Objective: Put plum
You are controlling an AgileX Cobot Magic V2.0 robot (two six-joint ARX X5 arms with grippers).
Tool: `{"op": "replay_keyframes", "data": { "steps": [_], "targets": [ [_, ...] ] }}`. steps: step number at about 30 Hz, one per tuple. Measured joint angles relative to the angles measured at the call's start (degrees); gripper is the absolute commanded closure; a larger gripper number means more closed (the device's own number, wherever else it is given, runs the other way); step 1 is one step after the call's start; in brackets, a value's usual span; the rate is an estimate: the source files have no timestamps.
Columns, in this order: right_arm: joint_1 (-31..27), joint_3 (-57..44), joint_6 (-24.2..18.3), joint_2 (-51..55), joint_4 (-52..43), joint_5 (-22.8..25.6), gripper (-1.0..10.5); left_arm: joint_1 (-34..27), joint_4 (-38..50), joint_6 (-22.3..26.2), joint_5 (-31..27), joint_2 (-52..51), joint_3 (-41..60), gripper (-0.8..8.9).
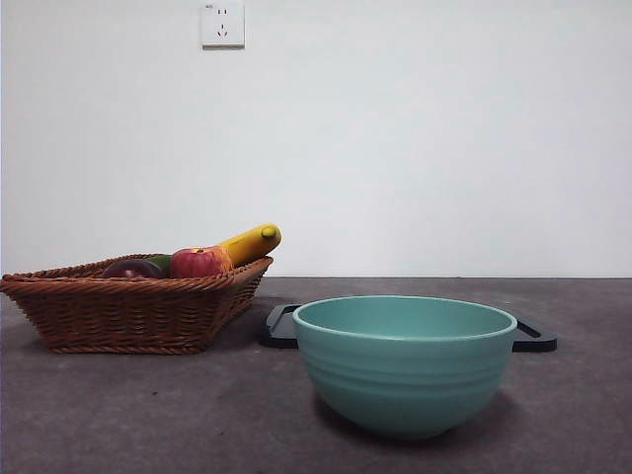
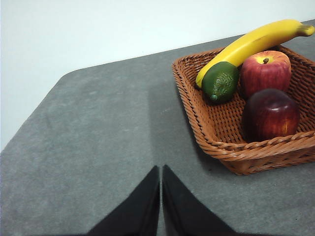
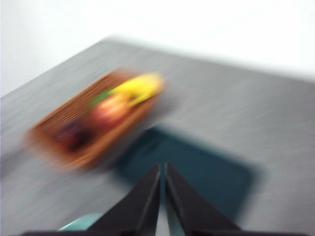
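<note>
1. Plum [image 2: 270,114] sits in the wicker basket [image 2: 216,140], right side of the left wrist frame, against the near rim, touching the apple [image 2: 266,71]; nothing grips it.
2. Front view: plum [image 1: 133,269] barely shows above the basket wall, left of frame.
3. Banana [image 2: 256,42] and green fruit [image 2: 220,81] crowd the far corner, so the plum looks reachable from above.
4. Left gripper [image 2: 161,196] clenched, empty, over bare table, short of the basket.
5. Right gripper [image 3: 163,196] also pressed closed, empty; its view is motion-blurred.
6. Teal bowl [image 1: 405,360] centre-right, in front of the black tray [image 1: 533,336]; likely the drop spot.
</note>
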State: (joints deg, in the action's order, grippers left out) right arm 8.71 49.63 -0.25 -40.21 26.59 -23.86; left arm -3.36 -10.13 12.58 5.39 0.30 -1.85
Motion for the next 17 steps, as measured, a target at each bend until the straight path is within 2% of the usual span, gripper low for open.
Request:
{"op": "replay_keyframes", "data": {
  "steps": [2,6,12,17],
  "targets": [
    [-6.27,-5.40,-1.55,4.63,-5.40,0.22,9.4,0.00,0.00,0.00,0.00,0.00,0.00,8.06],
    [-11.52,-14.43,-3.45,12.17,-12.55,0.35,9.4,0.00,0.00,0.00,0.00,0.00,0.00,8.06],
    [-13.29,-28.50,-4.96,22.93,-24.35,4.63,9.4,0.00,0.00,0.00,0.00,0.00,0.00,8.06],
    [-13.33,-38.77,-5.33,29.99,-29.48,7.67,9.4,0.00,0.00,0.00,0.00,0.00,0.00,8.06]
  ]
}}
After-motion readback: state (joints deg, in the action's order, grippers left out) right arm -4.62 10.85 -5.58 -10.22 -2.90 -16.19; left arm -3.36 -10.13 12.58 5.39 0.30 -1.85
